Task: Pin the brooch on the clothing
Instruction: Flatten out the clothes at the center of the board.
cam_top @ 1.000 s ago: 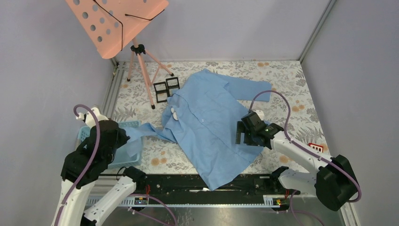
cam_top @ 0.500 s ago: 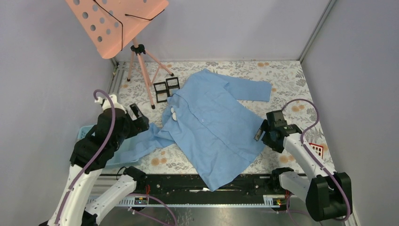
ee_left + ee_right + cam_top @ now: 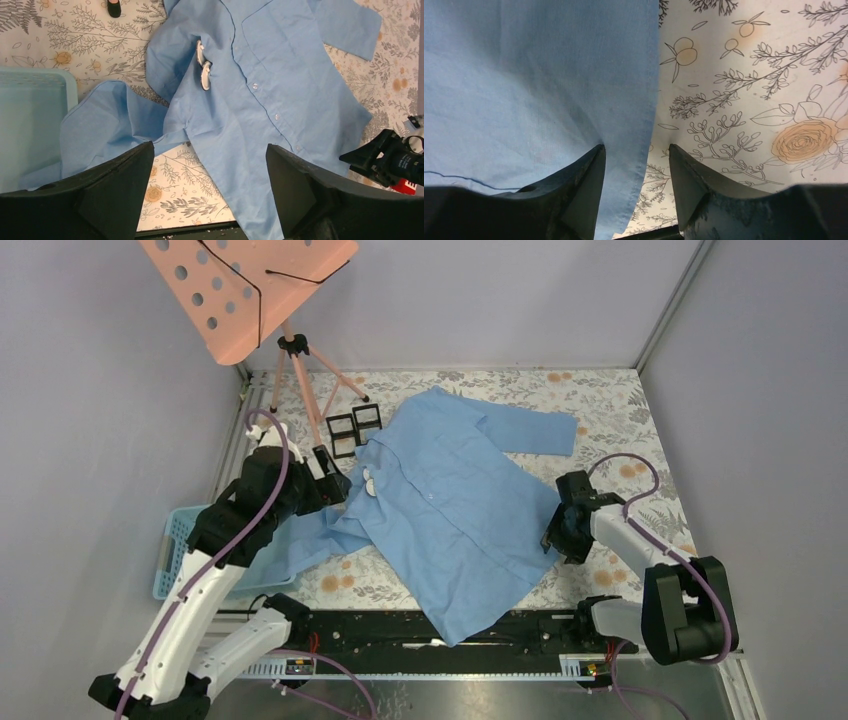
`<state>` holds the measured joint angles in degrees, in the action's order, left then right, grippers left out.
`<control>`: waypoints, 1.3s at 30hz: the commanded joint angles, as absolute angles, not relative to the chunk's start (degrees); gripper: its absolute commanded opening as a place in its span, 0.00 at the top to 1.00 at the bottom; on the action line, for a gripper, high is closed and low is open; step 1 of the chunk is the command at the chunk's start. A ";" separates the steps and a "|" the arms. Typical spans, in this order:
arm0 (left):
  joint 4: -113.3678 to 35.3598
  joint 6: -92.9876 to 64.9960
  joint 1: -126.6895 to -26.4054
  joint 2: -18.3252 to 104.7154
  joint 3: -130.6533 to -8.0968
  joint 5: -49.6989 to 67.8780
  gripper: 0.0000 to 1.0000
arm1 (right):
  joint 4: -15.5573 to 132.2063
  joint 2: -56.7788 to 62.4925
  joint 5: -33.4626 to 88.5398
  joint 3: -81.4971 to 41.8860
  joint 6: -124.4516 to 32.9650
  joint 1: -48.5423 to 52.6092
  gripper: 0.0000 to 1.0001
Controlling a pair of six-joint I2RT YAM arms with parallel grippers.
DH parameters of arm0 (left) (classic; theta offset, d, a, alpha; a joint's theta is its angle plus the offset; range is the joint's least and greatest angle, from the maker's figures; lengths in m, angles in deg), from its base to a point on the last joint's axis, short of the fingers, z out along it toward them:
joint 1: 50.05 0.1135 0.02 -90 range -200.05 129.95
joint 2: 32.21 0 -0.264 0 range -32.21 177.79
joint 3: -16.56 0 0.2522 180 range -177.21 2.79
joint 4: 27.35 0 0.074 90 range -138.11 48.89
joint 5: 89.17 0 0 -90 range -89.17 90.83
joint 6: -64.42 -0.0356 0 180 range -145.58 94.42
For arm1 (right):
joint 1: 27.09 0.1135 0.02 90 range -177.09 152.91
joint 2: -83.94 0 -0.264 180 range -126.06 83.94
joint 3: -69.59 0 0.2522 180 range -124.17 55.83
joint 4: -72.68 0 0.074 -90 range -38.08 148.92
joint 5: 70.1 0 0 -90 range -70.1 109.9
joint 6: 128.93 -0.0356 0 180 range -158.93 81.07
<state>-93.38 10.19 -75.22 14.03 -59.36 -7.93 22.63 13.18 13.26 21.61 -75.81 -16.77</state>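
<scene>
Find shirt spread over mid-frame in top view, collar toward upper left, hem toward bottom centre, long axis on that diagonal. Spot two small white ovals at the collar, touching the fabric. Probably the brooch, too small to be sure. No pin or clasp readable.

In left wrist view, see white ovals in upper middle, set end to end, long axis roughly up-down in frame, well up-frame from left gripper. Read left gripper as wide and holding nothing, hovering just left of the collar in top view. Count it the nearer arm by far.

Place right gripper at the shirt's right edge, well apart from the collar. In right wrist view, read right gripper as part-way apart, straddling the fabric edge, not visibly clamped.

Judge coming move as a left-arm reach up-frame toward the ovals, jaws across their short side.

Hidden or cut off: near sleeve partly under the left arm beside basket. Cannot tell whether ovals are pinned through or just lying on the fabric.
</scene>
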 commanded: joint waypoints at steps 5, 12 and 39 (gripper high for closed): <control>-88.46 9.15 -75.02 13.92 -57.74 -6.36 0.08 | 27.20 9.22 16.04 19.74 -75.97 -17.07 0.72; -88.08 9.31 -75.05 14.86 -57.23 -5.95 0.06 | 27.38 8.80 13.24 16.51 -75.03 -20.24 1.00; -72.56 2.52 -78.05 30.21 -49.67 4.59 0.04 | 23.20 7.73 -4.59 1.97 -65.28 -45.64 0.96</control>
<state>-76.68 8.79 -75.54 26.94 -46.46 1.67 23.92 6.62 -0.68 4.26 -66.94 -45.27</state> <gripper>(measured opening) 0.961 0.023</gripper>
